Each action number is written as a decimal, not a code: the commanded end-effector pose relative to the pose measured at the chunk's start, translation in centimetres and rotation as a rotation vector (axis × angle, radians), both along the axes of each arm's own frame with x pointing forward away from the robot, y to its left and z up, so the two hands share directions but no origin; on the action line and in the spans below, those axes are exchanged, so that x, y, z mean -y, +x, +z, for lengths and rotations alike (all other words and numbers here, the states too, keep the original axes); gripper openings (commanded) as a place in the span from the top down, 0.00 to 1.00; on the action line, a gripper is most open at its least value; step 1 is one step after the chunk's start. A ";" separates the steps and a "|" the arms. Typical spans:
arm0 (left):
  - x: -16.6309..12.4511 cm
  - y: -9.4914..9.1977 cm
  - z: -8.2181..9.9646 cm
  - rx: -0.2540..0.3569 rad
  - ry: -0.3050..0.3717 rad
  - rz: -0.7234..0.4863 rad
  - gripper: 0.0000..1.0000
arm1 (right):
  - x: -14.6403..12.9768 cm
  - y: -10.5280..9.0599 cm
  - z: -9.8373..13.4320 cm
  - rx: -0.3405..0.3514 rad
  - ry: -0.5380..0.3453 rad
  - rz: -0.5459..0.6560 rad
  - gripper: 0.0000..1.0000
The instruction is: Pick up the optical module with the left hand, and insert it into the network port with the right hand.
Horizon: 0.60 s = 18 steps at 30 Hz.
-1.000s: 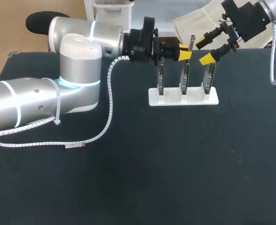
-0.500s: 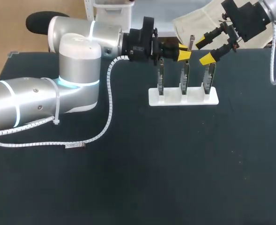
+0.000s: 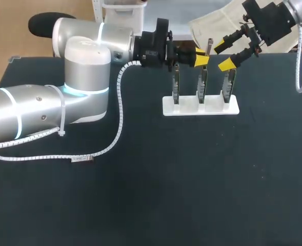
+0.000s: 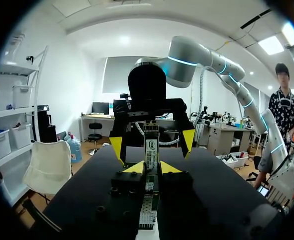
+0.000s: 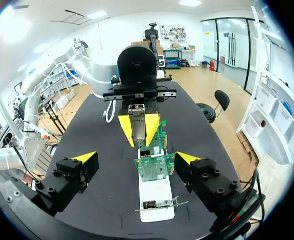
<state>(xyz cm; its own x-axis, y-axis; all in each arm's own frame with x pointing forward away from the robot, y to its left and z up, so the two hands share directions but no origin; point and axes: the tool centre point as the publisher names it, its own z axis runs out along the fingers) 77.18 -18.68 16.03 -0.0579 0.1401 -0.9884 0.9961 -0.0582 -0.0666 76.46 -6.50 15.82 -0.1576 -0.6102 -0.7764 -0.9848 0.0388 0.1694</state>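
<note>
Gripping the optical module [image 4: 150, 150] in the closed left claw [image 3: 200, 57], above the white stand [image 3: 187, 107] of boards on the tabletop [image 3: 192, 179]; with the right claw [image 3: 224, 54] wide open close beside.

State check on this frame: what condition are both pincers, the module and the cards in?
left pincer: shut on the optical module.
right pincer: open, empty.
optical module: gripped by the left pincer, not yet handed over or plugged in.
network cards: three, upright in the white holder.

From overhead, the left gripper [image 3: 199, 57] seems to hide only the lower end of the optical module [image 4: 150, 147].
</note>
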 end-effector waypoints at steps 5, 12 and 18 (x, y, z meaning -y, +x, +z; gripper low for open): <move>-0.1 -0.1 0.0 0.002 0.000 0.003 1.00 | 0.6 0.8 0.6 0.042 -0.002 -0.032 0.00; -0.1 -0.1 0.0 0.002 0.000 0.003 1.00 | 0.9 2.0 2.1 0.095 0.011 -0.049 0.00; -0.1 -0.1 0.0 0.002 0.000 0.003 1.00 | 0.1 2.5 3.2 0.117 0.039 -0.047 0.00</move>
